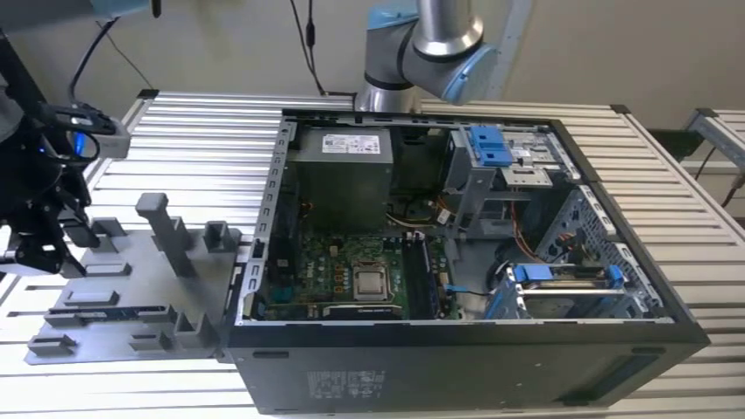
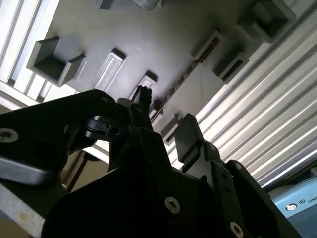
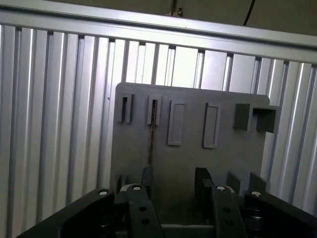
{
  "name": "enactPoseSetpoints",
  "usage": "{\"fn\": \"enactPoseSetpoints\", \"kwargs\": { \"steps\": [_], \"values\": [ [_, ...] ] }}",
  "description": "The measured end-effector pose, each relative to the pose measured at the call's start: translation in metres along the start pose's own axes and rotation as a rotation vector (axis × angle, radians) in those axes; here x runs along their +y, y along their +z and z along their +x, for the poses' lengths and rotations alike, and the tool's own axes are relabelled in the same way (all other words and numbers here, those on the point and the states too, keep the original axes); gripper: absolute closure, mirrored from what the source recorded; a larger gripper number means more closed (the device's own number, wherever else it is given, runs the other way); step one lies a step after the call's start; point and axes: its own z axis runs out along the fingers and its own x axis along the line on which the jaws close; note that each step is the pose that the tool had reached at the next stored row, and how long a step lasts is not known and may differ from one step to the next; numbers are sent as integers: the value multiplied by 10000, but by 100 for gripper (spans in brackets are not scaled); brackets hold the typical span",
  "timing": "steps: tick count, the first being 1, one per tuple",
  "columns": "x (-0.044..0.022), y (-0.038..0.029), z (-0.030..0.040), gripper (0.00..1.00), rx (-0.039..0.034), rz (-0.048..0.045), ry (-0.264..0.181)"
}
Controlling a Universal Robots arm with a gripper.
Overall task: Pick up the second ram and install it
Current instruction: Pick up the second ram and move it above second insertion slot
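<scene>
None of the work on the stick is done, as far as you can see: it is neither lifted nor seated. Nearest, towards the near edge of the flat grey plastic holder tray (image 1: 140, 281) at the exterior view's left, the second ram (image 1: 107, 312), a long, thin, dark green memory stick, sits in its slot. In the first wrist view the second ram (image 3: 151, 134) shows edge-on as a thin dark line across the tray (image 3: 188, 158), and in the second wrist view the second ram (image 2: 185, 74) runs away from the fingertips in the same way. Just beyond and above it hangs your black two-fingered gripper (image 1: 52, 249). Its fingers (image 3: 203, 181) are spread apart with nothing between them. One finger roughly lines up with the stick's near end, so I judge the grasp not yet made. Farther back on the tray stands the grey plastic T-shaped post (image 1: 163, 229). To the exterior view's right lies the open black computer case (image 1: 466, 340) with its green motherboard (image 1: 338, 262). You cannot tell from here whether any memory slot is already filled. Farthest off is the grey and blue arm base (image 1: 420, 44).
</scene>
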Motion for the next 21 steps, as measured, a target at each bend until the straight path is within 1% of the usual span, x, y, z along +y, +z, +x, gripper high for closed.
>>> {"fn": "enactPoseSetpoints", "kwargs": {
  "steps": [15,18,21],
  "values": [
    [7,264,20,52,0,6,-11],
    [9,319,29,52,0,9,-14],
    [10,371,54,52,1,7,-13]
  ]
}}
